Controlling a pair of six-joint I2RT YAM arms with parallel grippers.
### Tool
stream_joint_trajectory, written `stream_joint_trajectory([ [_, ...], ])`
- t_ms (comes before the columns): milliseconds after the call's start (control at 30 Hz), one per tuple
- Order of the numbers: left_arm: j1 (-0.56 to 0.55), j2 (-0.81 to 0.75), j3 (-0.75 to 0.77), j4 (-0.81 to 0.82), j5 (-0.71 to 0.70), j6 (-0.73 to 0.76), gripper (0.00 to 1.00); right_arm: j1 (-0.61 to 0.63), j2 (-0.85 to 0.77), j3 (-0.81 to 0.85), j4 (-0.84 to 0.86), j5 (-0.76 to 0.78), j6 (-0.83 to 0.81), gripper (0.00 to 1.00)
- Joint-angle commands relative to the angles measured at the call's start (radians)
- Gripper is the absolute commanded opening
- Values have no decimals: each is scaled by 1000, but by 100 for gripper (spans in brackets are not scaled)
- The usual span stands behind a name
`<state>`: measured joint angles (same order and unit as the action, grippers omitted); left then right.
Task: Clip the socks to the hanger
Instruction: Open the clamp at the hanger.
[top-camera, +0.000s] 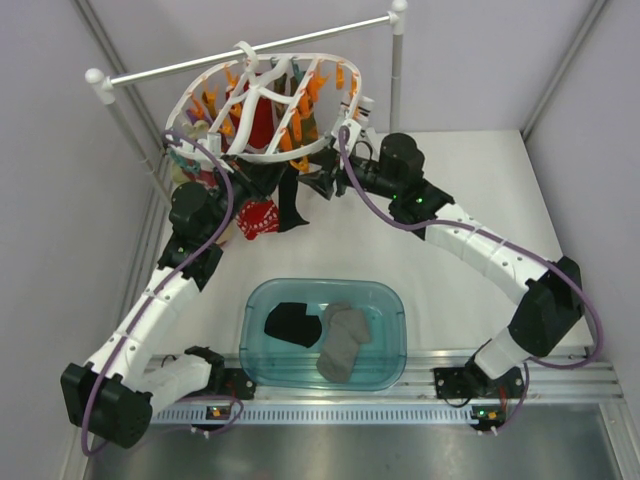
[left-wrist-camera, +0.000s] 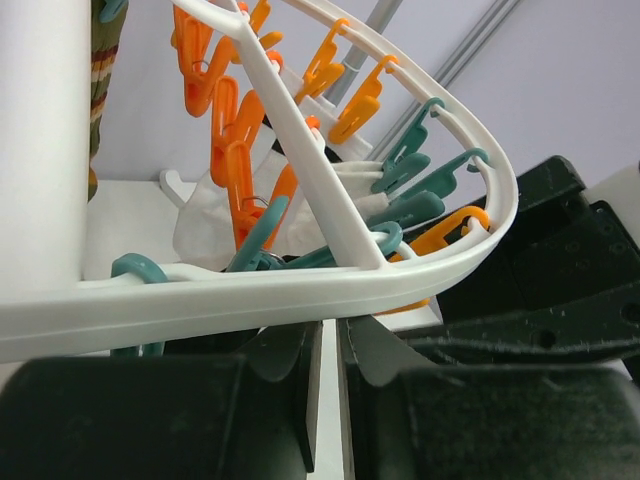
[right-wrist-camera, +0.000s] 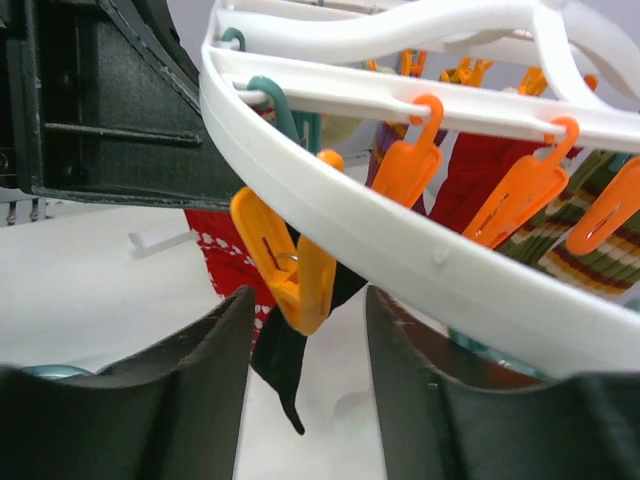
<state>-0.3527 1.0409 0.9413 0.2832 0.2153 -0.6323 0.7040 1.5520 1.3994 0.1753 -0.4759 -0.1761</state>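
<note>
The white oval hanger (top-camera: 262, 100) hangs from the rail at the back, with orange and teal clips. One black sock (top-camera: 290, 205) hangs from it, behind an orange clip (right-wrist-camera: 290, 265); the sock (right-wrist-camera: 280, 350) dangles below the rim (right-wrist-camera: 400, 240). The second black sock (top-camera: 292, 325) lies in the teal bin. My right gripper (right-wrist-camera: 305, 300) is open, its jaws on either side of that orange clip; it also shows in the top view (top-camera: 325, 182). My left gripper (left-wrist-camera: 330, 335) is shut to a thin gap just under the hanger rim (left-wrist-camera: 250, 295), with nothing visible between its jaws.
A grey sock (top-camera: 343, 340) lies in the teal bin (top-camera: 250, 310) beside the black one. A red patterned sock (top-camera: 258, 218) and a striped sock (right-wrist-camera: 560, 250) hang from the hanger. The thin white rail (top-camera: 250, 48) stands on posts at the back.
</note>
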Motion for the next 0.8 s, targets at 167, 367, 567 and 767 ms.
stream_joint_trajectory([
  [167, 0, -42, 30, 31, 24, -27, 19, -6, -4, 66, 89, -79, 21, 16],
  [367, 0, -81, 17, 24, 67, -53, 25, 9, -30, 46, 76, -52, 18, 1],
  [567, -2, -84, 24, 13, 67, -66, 27, 43, -61, 20, 52, -1, 0, 0],
  [767, -22, -45, 42, 14, 56, -57, 27, 74, -78, 7, 36, 57, -8, 0],
])
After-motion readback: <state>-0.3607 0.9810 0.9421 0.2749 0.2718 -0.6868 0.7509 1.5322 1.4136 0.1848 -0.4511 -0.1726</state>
